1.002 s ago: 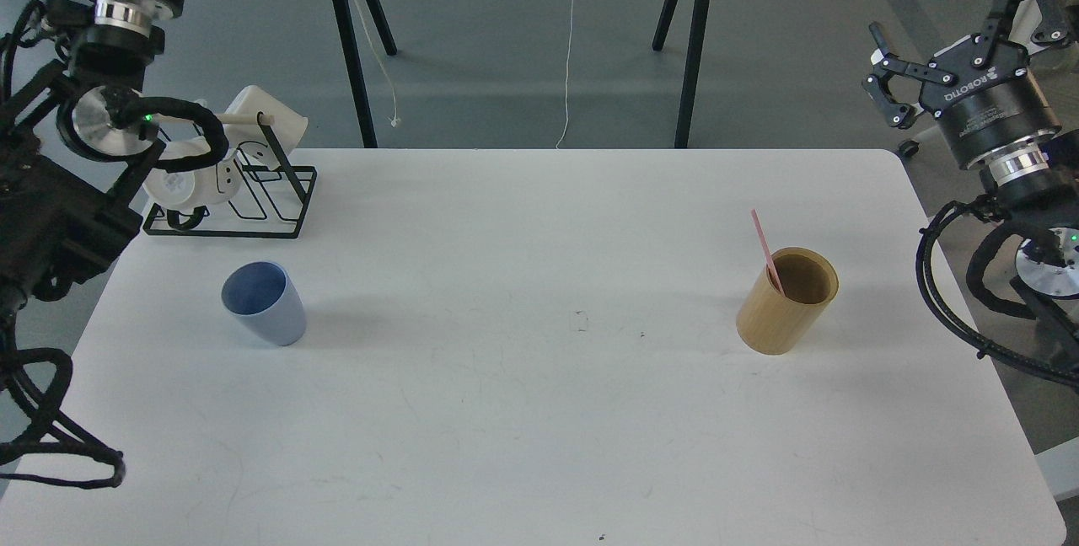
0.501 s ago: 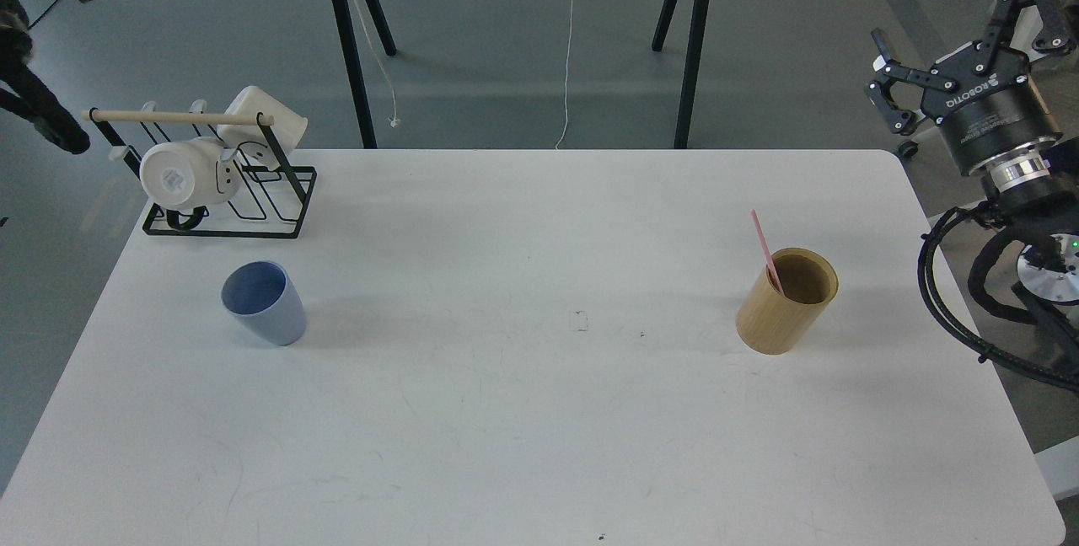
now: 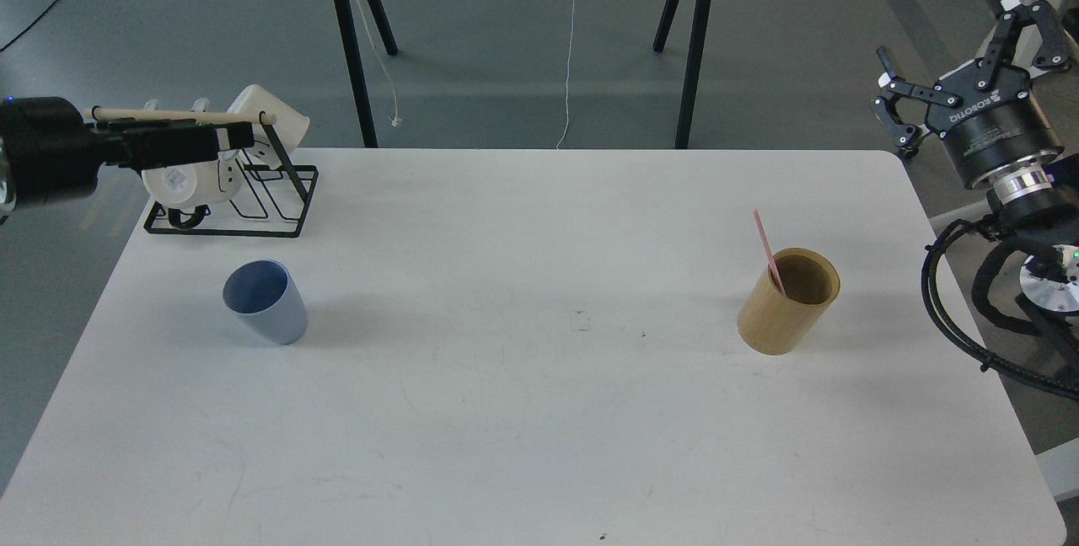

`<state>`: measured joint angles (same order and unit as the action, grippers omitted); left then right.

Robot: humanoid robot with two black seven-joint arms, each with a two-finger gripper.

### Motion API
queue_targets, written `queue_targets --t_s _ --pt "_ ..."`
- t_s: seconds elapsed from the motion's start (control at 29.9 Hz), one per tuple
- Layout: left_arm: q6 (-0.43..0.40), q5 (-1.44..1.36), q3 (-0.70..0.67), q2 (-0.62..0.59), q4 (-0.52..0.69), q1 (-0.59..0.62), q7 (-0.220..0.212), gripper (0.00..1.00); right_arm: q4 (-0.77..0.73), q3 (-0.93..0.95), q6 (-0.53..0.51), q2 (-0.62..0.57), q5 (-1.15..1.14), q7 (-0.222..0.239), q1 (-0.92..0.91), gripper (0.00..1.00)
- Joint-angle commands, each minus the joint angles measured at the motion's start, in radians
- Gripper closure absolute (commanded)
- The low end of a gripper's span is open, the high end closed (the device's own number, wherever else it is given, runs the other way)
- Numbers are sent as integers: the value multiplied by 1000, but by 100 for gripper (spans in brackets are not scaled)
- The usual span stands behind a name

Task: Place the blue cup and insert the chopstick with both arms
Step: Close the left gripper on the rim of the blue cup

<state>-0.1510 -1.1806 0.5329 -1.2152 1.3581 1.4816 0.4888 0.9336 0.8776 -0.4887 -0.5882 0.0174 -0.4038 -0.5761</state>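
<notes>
The left hand (image 3: 240,136) has swung down since half a second ago, when it sat up at the top left corner; it now reaches in level from the left edge, in front of the black wire rack (image 3: 232,192) with its white mugs (image 3: 181,179). It is seen edge-on and dark, so I cannot tell whether its fingers are spread or closed. The blue cup (image 3: 265,302) stands upright on the counter (image 3: 539,428), below and just right of that hand's tip, well apart from it and unmoved.

The right hand (image 3: 969,45) hovers off the counter's far right corner, fingers spread wide and holding nothing, shifted slightly from before. Below and to its left, well apart, the tan bamboo cylinder (image 3: 788,302) stands unchanged, with the pink chopstick (image 3: 765,244) leaning inside it, tip angled up-left.
</notes>
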Motion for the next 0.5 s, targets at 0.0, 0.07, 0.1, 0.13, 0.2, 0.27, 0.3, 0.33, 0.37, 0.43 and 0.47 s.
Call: queue_targets --t_s 0.0,0.07,0.1,0.13,0.2,0.27,0.3,0.33,0.37,0.43,0.47 --pt "25 -103 6 20 -54 -111 0 0 -1 0 0 -1 -4 0 10 1" --pt "40 -134 2 75 -105 -156 0 0 -1 0 0 -1 -5 0 12 1" --pt "50 -134 2 106 -150 -178 0 0 -1 1 0 -1 -4 0 13 1" --pt "56 -131 2 130 -193 -196 0 0 -1 1 0 -1 -4 0 15 1" --pt "68 -129 1 170 -263 -240 0 0 -1 0 0 -1 -5 -1 16 1" --pt "85 -128 1 224 -327 -279 0 0 -1 0 0 -1 -5 -1 19 1" --pt "90 -128 1 247 -347 -288 0 0 -1 1 0 -1 -5 0 24 1" --pt "94 -126 1 265 -362 -294 0 0 -1 1 0 -1 -5 -1 27 1" --pt "94 -126 1 276 -369 -297 0 0 -1 1 0 -1 -5 -1 30 1" --pt "94 -126 1 286 -381 -307 0 0 -2 1 0 -1 -5 0 31 1" --pt "94 -125 1 292 -389 -314 0 0 -2 1 0 -1 -5 0 32 1"
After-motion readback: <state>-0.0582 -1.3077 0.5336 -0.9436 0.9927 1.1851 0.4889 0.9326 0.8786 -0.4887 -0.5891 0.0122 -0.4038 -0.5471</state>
